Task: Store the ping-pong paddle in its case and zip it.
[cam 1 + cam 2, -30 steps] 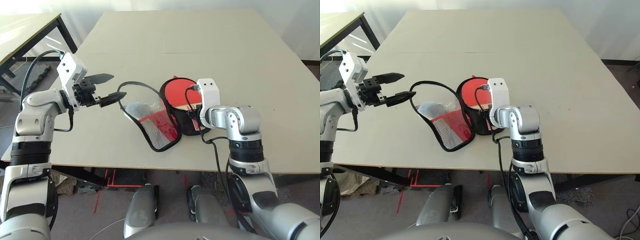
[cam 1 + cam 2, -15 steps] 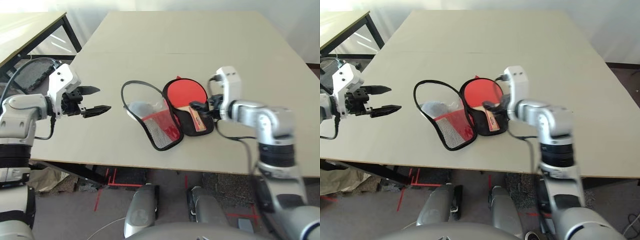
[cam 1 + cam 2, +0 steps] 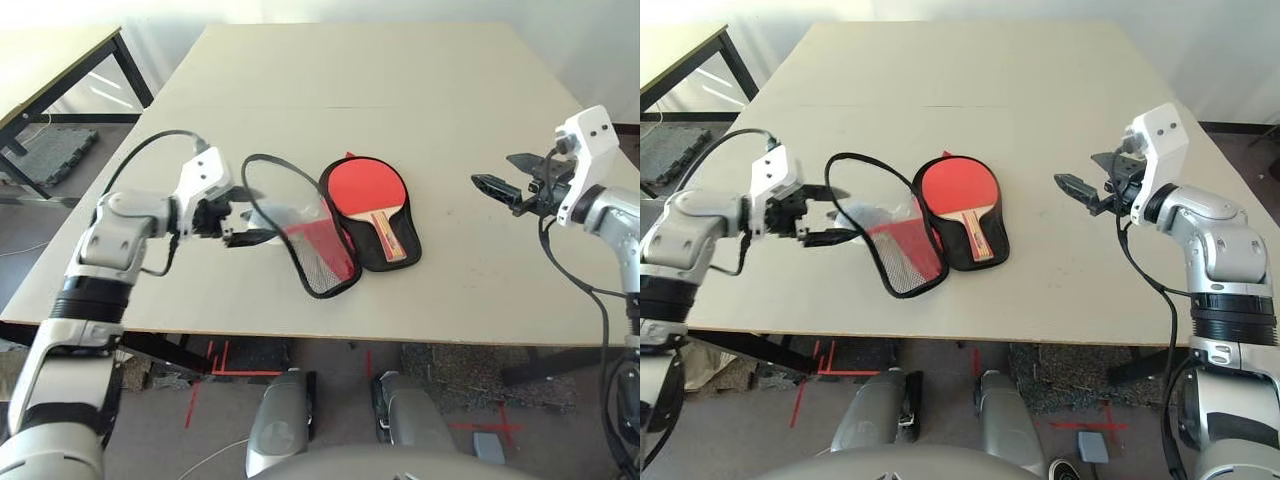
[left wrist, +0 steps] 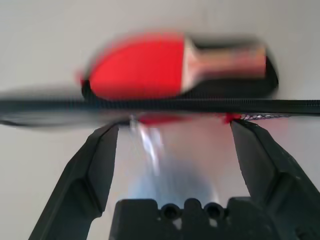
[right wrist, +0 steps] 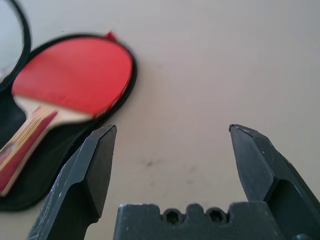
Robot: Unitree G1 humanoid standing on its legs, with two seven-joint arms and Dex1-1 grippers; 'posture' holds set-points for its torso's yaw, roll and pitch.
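From the head camera we see a wide, matte beige table (image 3: 450,90) with the case (image 3: 335,235) lying open near its front edge: a black-lined half flat on the surface, and a flap of red fabric and black mesh with a thin black trim hoop standing up on its left. The paddle (image 3: 368,190) rests inside the lined half, its round smooth red face toward the far edge and its pale striped wooden handle toward the front edge. Our left gripper (image 3: 243,224) sits at the flap, black fingers spread wide with nothing between them. Our right gripper (image 3: 505,183) hangs well apart over bare table near the right edge, fingers parted and empty. In the left wrist view the flap's black trim band runs straight across between the fingertips (image 4: 102,150), with the paddle lying beyond it. In the right wrist view the fingers (image 5: 97,160) frame bare table, the paddle off to one side.
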